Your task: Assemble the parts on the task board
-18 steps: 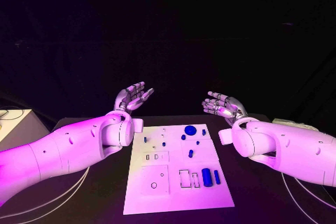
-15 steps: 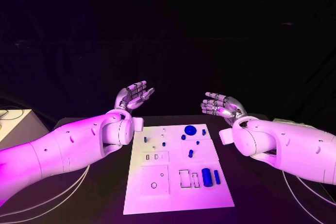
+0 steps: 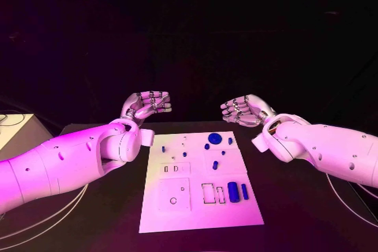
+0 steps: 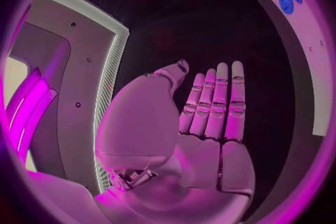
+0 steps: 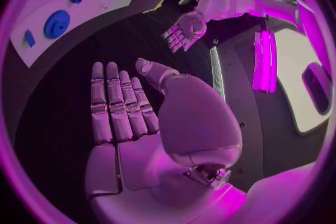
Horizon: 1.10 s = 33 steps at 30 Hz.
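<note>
The white task board [image 3: 197, 208] lies in the middle of the black table. On it are blue parts: a round disc [image 3: 214, 137] at the far end, several small pieces around [image 3: 207, 146], and a thick cylinder [image 3: 232, 189] beside a slim bar [image 3: 244, 191] near the front. My left hand [image 3: 148, 105] hovers beyond the board's far left corner and my right hand [image 3: 242, 110] beyond its far right corner. Both hold nothing. In the wrist views the left hand's fingers [image 4: 217, 101] and the right hand's fingers [image 5: 115, 103] lie straight, palms bare. The disc [image 5: 56, 23] also appears there.
A white box [image 3: 12, 133] stands at the table's left edge. Thin cables [image 3: 47, 219] run over the table at the front left, and another cable [image 3: 347, 200] at the right. The board [image 4: 311, 67] lies well below both hands.
Both hands have gone from fingers raised and spread to fingers closer together, pointing inward in the head view. The camera has shifted slightly. The parts have not moved.
</note>
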Available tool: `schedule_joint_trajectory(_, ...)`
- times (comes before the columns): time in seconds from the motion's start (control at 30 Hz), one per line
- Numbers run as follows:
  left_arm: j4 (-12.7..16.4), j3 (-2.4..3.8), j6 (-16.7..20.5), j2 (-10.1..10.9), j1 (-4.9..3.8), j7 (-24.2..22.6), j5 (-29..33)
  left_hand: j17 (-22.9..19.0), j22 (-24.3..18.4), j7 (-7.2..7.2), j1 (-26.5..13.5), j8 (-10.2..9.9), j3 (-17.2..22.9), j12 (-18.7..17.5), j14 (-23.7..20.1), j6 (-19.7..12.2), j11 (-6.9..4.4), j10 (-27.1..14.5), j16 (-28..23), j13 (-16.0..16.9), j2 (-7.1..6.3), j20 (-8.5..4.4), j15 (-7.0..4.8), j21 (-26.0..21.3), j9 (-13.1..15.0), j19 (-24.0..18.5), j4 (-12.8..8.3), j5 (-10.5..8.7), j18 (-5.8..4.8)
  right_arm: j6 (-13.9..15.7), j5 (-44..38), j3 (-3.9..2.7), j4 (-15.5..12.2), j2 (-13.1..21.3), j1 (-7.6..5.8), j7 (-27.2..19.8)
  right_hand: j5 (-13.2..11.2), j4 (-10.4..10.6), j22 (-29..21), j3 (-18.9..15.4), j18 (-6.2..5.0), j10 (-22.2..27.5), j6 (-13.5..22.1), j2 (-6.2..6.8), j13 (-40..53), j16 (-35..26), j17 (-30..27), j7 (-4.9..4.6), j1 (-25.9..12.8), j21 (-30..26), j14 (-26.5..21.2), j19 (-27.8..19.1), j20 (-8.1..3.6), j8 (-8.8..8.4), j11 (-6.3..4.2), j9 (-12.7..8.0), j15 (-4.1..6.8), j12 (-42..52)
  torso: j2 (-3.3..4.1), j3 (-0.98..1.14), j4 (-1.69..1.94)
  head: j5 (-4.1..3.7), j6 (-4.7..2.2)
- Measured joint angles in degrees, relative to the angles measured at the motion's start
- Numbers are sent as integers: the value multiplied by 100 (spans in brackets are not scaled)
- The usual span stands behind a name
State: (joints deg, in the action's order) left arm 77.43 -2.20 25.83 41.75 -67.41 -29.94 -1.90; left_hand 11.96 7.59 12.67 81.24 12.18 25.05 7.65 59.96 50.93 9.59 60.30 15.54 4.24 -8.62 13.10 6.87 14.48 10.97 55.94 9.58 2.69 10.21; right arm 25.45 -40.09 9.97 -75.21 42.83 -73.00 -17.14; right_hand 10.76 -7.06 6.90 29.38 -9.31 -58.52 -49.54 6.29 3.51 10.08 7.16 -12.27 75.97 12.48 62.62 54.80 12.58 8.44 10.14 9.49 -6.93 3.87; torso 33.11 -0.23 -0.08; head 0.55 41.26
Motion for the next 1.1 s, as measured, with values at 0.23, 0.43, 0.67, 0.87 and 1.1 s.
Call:
schedule_joint_trajectory(0.23, 344, -1, -172, 317, -2, 42, -216, 380, 179, -40, -146, 47, 248, -89, 291, 120, -89, 228, 451, -17, -147, -162, -134, 342, 16, 264, -97, 0, -1, -190, -1721, -3, -19, -34, -143, 592, -160, 105, 611, -199, 0, -674, -512, 73, 15, 881, 654, 77, 35, 1106, 1363, 962, -439, 19, -263, 4, 421, 0, 126, -18, 77, -96, -8)
schedule_joint_trajectory(0.43, 693, 1, -301, 596, -2, 81, -360, 761, 365, -71, -287, 47, 335, -211, 362, 151, -129, 351, 949, -17, -239, -244, -205, 670, 22, 346, -184, 0, -2, -387, -2937, -3, -114, -83, -234, 1174, -153, 259, 1391, -58, -1, -976, -761, 326, 34, 2221, 1716, 206, -13, 2175, 1896, 1433, -641, 19, -423, -1, 633, 0, 246, -43, 138, -155, -14)
schedule_joint_trajectory(0.67, 1094, 5, -384, 831, -3, 77, -398, 966, 444, -72, -580, 47, 237, -262, 267, 191, -120, 402, 1171, -9, -308, -261, -195, 769, 39, 318, -86, 0, -2, -577, -3870, -3, -167, -191, -264, 1661, -139, 498, 3722, 178, 201, -1138, -884, 589, 54, 4538, 3850, 265, -107, 4276, 2110, 2170, -699, 16, -487, 105, 684, 0, 394, -72, 208, -227, -15)
schedule_joint_trajectory(0.87, 1294, 15, -423, 966, -2, 56, -379, 991, 451, -72, -580, 47, 203, -263, 227, 191, -120, 402, 1197, -9, -308, -245, -194, 769, 40, 300, -92, 0, -2, -696, -4373, 2, -158, -301, -225, 1933, -233, 748, 5855, 270, 407, -1144, -935, 815, 49, 6363, 5531, 279, -216, 6057, 2110, 2689, -674, -9, -493, 236, 685, 0, 500, -90, 261, -270, -20)
schedule_joint_trajectory(1.1, 1378, 31, -436, 1030, -2, 53, -351, 1001, 456, -72, -579, 47, 205, -263, 227, 191, -119, 402, 1219, -9, -307, -244, -194, 769, 40, 301, -90, 0, -2, -795, -4748, 6, -111, -368, -189, 2227, -125, 916, 6350, 34, 494, -1050, -873, 948, 71, 6679, 5808, 341, -349, 6423, 2110, 2812, -695, -37, -504, 294, 685, 0, 592, -112, 323, -352, -10)
